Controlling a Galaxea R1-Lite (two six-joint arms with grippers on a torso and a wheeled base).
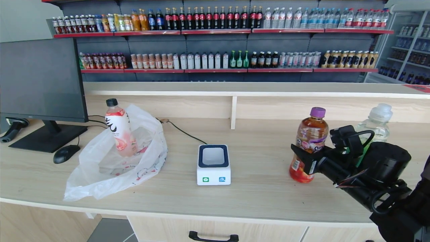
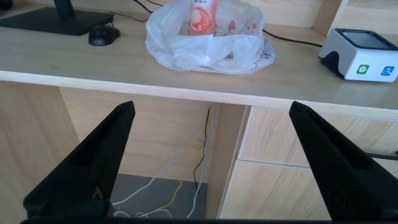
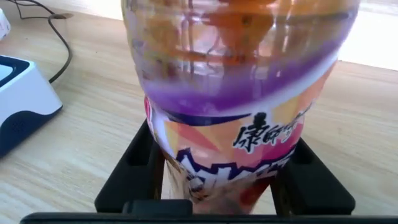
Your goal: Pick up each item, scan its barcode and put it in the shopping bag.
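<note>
Monitor (image 1: 40, 79) at far left of counter (image 1: 262, 198), mouse (image 1: 66, 153) just in front of its stand. Left gripper (image 2: 211, 109) hangs out in front of the counter, below its edge, facing the bag; fingers (image 2: 93, 162) spread wide, nothing btwn them.

Bag (image 1: 111, 168) lies open on the counter right of the mouse. Pink bottle (image 1: 120, 129) stands inside it, black cap on, leaning a bit toward the back.

Scanner (image 1: 213, 164) sits mid-counter, near the bag's right side but apart from it, window facing up, cable running off behind.

Orange bottle (image 1: 309, 148), purple cap, stands on the counter well right of the scanner, base down on the wood. Right gripper (image 1: 304, 161) comes in from the right at label height. In the right wrist view the bottle (image 3: 224, 99) sits squarely btwn the two fingers (image 3: 134, 168), one pressed to each side of its lower label, so the gripper (image 3: 225, 155) is closed on it.

Clear bottle (image 1: 378, 126) stands behind and right of the orange one, partly hidden by the arm.
</note>
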